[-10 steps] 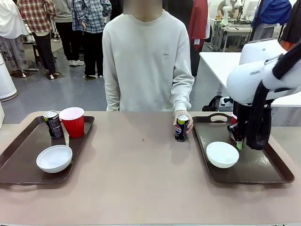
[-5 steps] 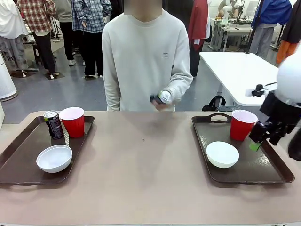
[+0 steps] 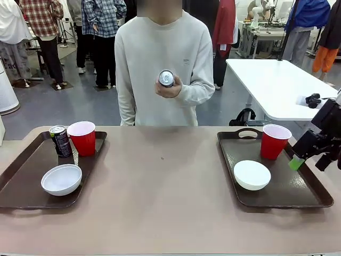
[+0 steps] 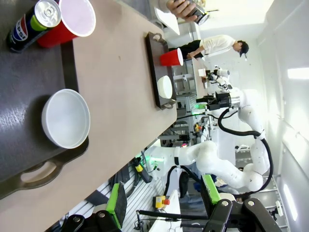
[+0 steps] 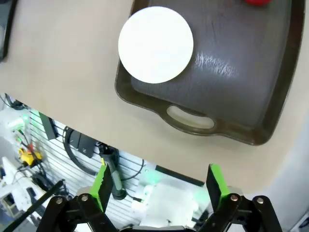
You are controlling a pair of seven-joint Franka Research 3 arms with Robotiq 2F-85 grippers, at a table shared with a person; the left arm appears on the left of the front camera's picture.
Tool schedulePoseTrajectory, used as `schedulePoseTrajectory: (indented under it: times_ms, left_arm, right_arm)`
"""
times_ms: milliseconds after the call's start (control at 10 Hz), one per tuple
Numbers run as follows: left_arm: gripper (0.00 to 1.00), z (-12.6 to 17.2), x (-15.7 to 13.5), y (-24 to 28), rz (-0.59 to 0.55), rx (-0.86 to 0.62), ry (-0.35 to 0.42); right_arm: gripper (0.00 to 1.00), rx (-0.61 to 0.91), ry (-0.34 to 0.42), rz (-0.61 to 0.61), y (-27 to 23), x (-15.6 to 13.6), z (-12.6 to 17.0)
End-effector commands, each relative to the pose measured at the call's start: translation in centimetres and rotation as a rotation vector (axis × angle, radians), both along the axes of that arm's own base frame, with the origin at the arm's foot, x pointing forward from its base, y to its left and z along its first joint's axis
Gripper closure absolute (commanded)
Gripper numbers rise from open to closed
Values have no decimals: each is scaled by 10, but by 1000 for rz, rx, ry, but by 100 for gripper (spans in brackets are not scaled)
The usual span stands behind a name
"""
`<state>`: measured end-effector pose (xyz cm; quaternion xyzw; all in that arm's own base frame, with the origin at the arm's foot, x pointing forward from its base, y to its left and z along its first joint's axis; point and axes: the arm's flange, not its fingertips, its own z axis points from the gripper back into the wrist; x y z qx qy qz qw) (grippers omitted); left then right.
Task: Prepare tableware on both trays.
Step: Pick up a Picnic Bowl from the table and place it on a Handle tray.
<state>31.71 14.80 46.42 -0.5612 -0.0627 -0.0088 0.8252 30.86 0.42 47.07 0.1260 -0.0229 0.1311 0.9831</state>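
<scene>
On the left tray (image 3: 21, 184) stand a dark can (image 3: 61, 141), a red cup (image 3: 82, 137) and a white bowl (image 3: 62, 179). The right tray (image 3: 298, 189) carries a red cup (image 3: 275, 141) and a white bowl (image 3: 251, 175). The person holds a second can (image 3: 166, 78) in a hand at chest height. My right gripper (image 3: 308, 161) hangs open over the right tray's right rim, apart from the cup. From the right wrist, my right gripper (image 5: 160, 186) is open with nothing in it, above the bowl (image 5: 156, 44) and tray (image 5: 241, 87). My left gripper (image 4: 163, 198) is open and holds nothing, back from the left tray's bowl (image 4: 66, 118).
The bare brown table (image 3: 160, 186) stretches between the trays. The person stands at the far edge, in the middle. A white table (image 3: 266, 80) and other people are farther back. The left wrist view shows the far tray (image 4: 155, 72) across the table.
My right gripper has opened, left the red cup standing on the right tray and drawn away to the right. The person lifted the can from the table to chest height.
</scene>
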Motion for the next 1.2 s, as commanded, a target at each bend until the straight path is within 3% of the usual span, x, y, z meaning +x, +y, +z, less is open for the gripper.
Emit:
schedulePoseTrajectory:
  times_ms: [0,100,200,300,400,500,700,900,1000,1100]
  left_arm:
    - [18,2,-1,1,2,0,3]
    - [18,2,-1,1,2,0,3]
    - [18,2,-1,1,2,0,3]
    - [18,2,-1,1,2,0,3]
    - [18,2,-1,1,2,0,3]
    - [18,2,-1,1,2,0,3]
    - [18,2,-1,1,2,0,3]
    - [18,2,-1,1,2,0,3]
    - [18,2,-1,1,2,0,3]
    - [18,2,-1,1,2,0,3]
  right_arm:
    - [0,-14,-59,81,3,5,2]
    - [0,0,0,0,0,0,0]
    - [0,327,97,230,1,-5,8]
    - [0,704,101,347,-15,-16,26]
    - [0,952,69,330,-37,-24,37]
    - [0,1079,47,274,-56,-30,40]
    - [0,1181,119,197,-88,-56,30]
    - [0,1275,119,124,-133,-83,25]
    - [0,1276,147,90,-145,-83,20]
    - [0,1169,152,88,-149,-77,12]
